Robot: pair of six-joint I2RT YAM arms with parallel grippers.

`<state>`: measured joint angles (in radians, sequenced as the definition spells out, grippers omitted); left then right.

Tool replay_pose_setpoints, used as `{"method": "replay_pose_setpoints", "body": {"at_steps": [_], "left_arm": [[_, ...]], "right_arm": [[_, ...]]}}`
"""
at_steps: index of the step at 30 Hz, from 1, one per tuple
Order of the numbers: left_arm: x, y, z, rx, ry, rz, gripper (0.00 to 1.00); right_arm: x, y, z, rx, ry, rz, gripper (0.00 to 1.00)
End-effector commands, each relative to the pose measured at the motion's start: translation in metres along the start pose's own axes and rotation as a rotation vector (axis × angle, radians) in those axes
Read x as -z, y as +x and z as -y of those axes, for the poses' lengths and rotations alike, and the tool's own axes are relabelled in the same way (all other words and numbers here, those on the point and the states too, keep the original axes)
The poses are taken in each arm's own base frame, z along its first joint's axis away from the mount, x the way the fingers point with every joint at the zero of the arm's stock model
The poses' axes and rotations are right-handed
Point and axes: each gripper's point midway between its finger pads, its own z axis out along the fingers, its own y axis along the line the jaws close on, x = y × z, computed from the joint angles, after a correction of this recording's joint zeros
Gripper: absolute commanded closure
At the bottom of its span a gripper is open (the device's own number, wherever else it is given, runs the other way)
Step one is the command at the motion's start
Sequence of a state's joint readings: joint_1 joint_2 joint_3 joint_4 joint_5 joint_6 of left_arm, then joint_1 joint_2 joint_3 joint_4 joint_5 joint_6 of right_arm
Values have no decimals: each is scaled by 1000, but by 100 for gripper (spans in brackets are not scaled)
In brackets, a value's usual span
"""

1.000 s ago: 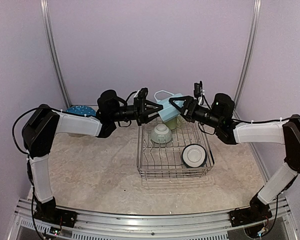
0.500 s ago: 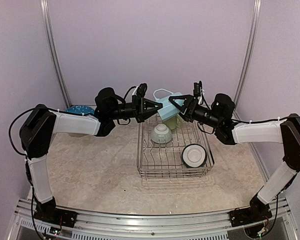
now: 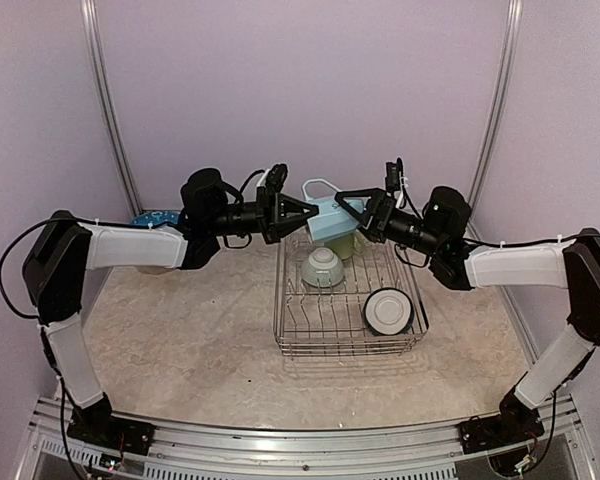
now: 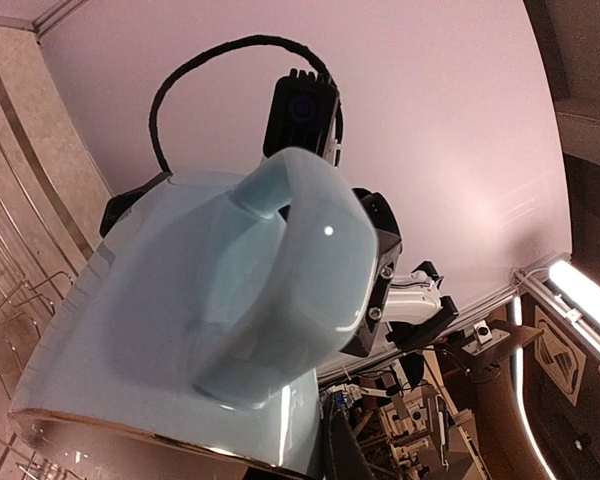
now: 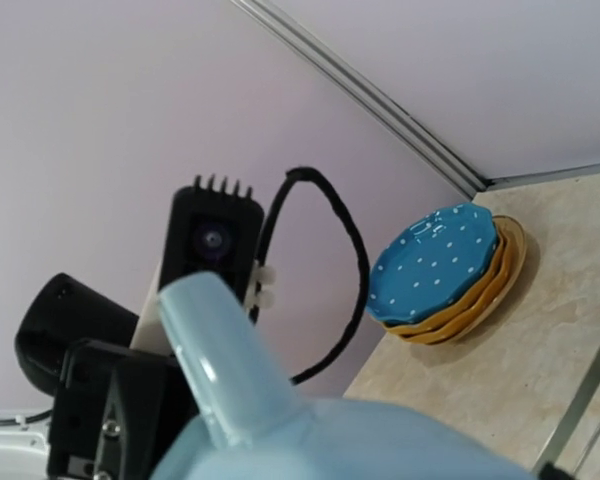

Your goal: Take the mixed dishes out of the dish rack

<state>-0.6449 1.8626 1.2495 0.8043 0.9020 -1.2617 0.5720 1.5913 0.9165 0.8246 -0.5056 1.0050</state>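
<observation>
A light blue mug (image 3: 332,219) hangs in the air above the far end of the dish rack (image 3: 298,325). My left gripper (image 3: 308,211) is shut on its left side, and the mug (image 4: 180,330) fills the left wrist view with its handle (image 4: 300,240) facing the camera. On the mug's right, my right gripper (image 3: 348,212) stands open with its fingers spread around the mug. In the right wrist view the mug (image 5: 320,440) and its handle (image 5: 215,350) show, not my own fingers. The rack holds a pale bowl (image 3: 322,267), a white bowl (image 3: 388,310) and a pale green mug (image 3: 346,246).
A blue white-dotted plate (image 5: 435,262) tops a stack of yellow plates (image 5: 485,298) on the table at the back left, seen in the top view as the blue plate (image 3: 156,217) behind my left arm. The lilac back wall (image 3: 300,100) stands close behind the rack.
My left gripper has closed on the light blue mug and shifted slightly up. My right gripper has spread its fingers wider off the mug.
</observation>
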Motion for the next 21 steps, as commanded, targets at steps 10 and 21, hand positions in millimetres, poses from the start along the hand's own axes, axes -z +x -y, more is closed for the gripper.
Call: {"method": "replay_pose_setpoints", "body": {"at_steps": [10,21], "left_arm": [[47,-24,22,-105,-133,99,100],[113,-43,1,-63,-524,194,100]], "right_arm": [[15,-11,4,72,65,25,0],[43,-19,22,148,223,35,0]]}}
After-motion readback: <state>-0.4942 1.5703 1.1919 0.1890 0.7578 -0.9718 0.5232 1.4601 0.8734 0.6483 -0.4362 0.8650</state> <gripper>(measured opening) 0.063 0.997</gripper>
